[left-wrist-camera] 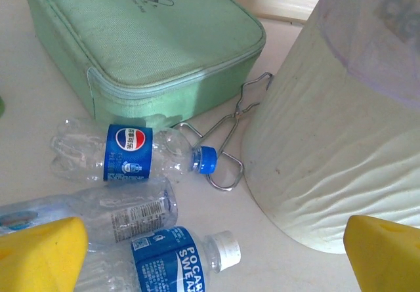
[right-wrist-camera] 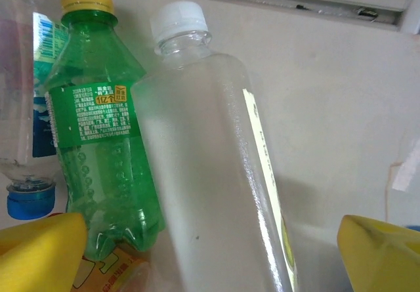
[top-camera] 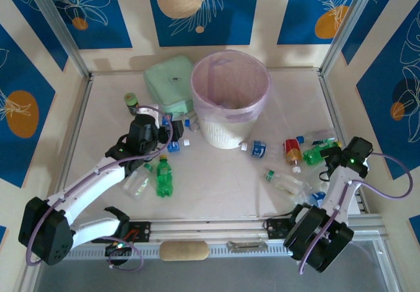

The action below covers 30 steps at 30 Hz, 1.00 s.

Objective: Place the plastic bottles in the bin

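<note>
White table [top-camera: 216, 200] spreads between blue-patterned walls, and toward its far side stands the bin [top-camera: 223, 131], a round ribbed white basket lined with a translucent pink bag. Just to its left lies a flat mint-green box [top-camera: 167, 82]. The left arm reaches along the table's left side, and its left gripper [left-wrist-camera: 213, 266] hangs with the yellow fingers [left-wrist-camera: 39, 252] spread wide, gripping nothing, near the foot of the bin. The right gripper [right-wrist-camera: 210, 252] is also spread wide at the table's right edge, its yellow pads standing clear on either side of a clear bottle with a white cap [right-wrist-camera: 203, 174] without pressing it. The plastic bottles all lie on the table around the bin. Against that clear bottle's left side rests a green bottle with a yellow cap [right-wrist-camera: 98, 147]. Another green bottle [top-camera: 163, 177] lies by the left arm. Below the left wrist camera are a Pepsi-labelled bottle with a blue cap [left-wrist-camera: 128, 151], a clear bottle with a barcode label [left-wrist-camera: 125, 210] and a Pocari Sweat bottle with a white cap [left-wrist-camera: 174, 262], all on their sides. More bottles are scattered right of the bin, among them a blue-labelled one [top-camera: 259, 149]. A bent wire clip [left-wrist-camera: 226, 138] lies between box and bin, and a small dark jar with a green lid [top-camera: 131, 100] stands left of the box.
</note>
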Each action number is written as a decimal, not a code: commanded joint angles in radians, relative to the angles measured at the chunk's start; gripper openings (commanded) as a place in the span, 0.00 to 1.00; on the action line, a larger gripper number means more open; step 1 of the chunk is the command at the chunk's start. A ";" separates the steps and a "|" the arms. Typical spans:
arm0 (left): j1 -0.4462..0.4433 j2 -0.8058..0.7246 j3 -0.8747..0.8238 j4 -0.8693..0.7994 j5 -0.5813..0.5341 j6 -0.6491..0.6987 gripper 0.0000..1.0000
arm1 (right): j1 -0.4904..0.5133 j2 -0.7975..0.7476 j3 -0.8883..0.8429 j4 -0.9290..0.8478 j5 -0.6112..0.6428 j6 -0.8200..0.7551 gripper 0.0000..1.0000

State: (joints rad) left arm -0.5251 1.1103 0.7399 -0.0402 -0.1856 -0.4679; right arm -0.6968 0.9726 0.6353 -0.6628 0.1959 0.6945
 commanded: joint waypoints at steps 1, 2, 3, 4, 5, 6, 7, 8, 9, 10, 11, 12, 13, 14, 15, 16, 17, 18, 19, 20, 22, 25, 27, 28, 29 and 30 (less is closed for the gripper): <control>0.013 -0.008 -0.011 0.027 0.022 -0.041 1.00 | -0.014 0.041 -0.011 0.066 -0.115 -0.045 0.97; 0.013 -0.010 -0.011 0.023 0.020 -0.041 1.00 | -0.014 0.055 -0.010 0.076 -0.124 -0.043 0.96; 0.014 -0.013 -0.011 0.019 0.019 -0.039 1.00 | -0.015 0.069 -0.011 0.085 -0.127 -0.038 0.96; 0.014 -0.016 -0.013 0.017 0.017 -0.040 1.00 | -0.015 0.078 -0.012 0.091 -0.127 -0.035 0.96; 0.016 -0.019 -0.014 0.014 0.016 -0.040 1.00 | -0.015 0.090 -0.014 0.100 -0.123 -0.031 0.96; 0.016 -0.022 -0.016 0.011 0.015 -0.039 1.00 | -0.015 0.101 -0.015 0.109 -0.118 -0.029 0.97; 0.017 -0.025 -0.016 0.010 0.014 -0.038 1.00 | -0.015 0.111 -0.014 0.116 -0.114 -0.026 0.97; 0.017 -0.027 -0.017 0.007 0.013 -0.037 1.00 | -0.015 0.127 -0.015 0.121 -0.107 -0.021 0.97; 0.019 -0.027 -0.019 0.008 0.014 -0.039 1.00 | -0.015 0.139 -0.015 0.125 -0.105 -0.017 0.97; 0.020 -0.027 -0.020 0.005 0.014 -0.039 1.00 | -0.015 0.153 -0.017 0.134 -0.105 -0.014 0.97; 0.020 -0.029 -0.020 0.005 0.014 -0.040 1.00 | -0.015 0.167 -0.017 0.139 -0.107 -0.010 0.97; 0.022 -0.029 -0.021 0.005 0.014 -0.039 1.00 | -0.014 0.180 -0.019 0.145 -0.109 -0.007 0.97; 0.023 -0.030 -0.021 0.005 0.015 -0.041 1.00 | -0.014 0.190 -0.020 0.150 -0.107 -0.005 0.96; 0.023 -0.030 -0.022 0.006 0.014 -0.041 1.00 | -0.013 0.200 -0.021 0.158 -0.103 -0.002 0.96; 0.025 -0.032 -0.023 0.005 0.014 -0.041 1.00 | -0.012 0.209 -0.022 0.163 -0.098 -0.001 0.96; 0.025 -0.033 -0.023 0.006 0.013 -0.041 1.00 | -0.010 0.216 -0.024 0.169 -0.092 0.000 0.97; 0.025 -0.033 -0.024 0.005 0.012 -0.041 1.00 | -0.005 0.223 -0.026 0.174 -0.086 0.000 0.96; 0.027 -0.033 -0.023 0.005 0.011 -0.039 1.00 | 0.001 0.232 -0.027 0.179 -0.078 0.001 0.96; 0.027 -0.033 -0.023 0.007 0.010 -0.040 1.00 | 0.007 0.239 -0.029 0.182 -0.069 -0.001 0.96; 0.028 -0.032 -0.024 0.007 0.009 -0.039 1.00 | 0.016 0.248 -0.031 0.187 -0.057 -0.001 0.96; 0.029 -0.028 -0.024 0.006 0.010 -0.041 1.00 | 0.034 0.268 -0.036 0.198 -0.018 0.003 0.96; 0.032 -0.021 -0.021 0.008 0.020 -0.047 1.00 | 0.055 0.310 -0.037 0.220 0.010 0.013 0.96; 0.034 -0.018 -0.021 0.007 0.021 -0.049 1.00 | 0.065 0.347 -0.027 0.226 0.005 0.023 0.96; 0.034 -0.018 -0.022 0.005 0.021 -0.050 1.00 | 0.068 0.362 -0.021 0.228 0.004 0.028 0.96; 0.036 -0.019 -0.022 0.002 0.020 -0.052 1.00 | 0.073 0.379 -0.014 0.232 0.002 0.031 0.96; 0.037 -0.021 -0.023 0.001 0.018 -0.053 1.00 | 0.082 0.392 -0.009 0.233 0.004 0.033 0.96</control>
State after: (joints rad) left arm -0.5030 1.0943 0.7261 -0.0380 -0.1833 -0.5011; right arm -0.6300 1.3327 0.6163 -0.4480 0.1974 0.6998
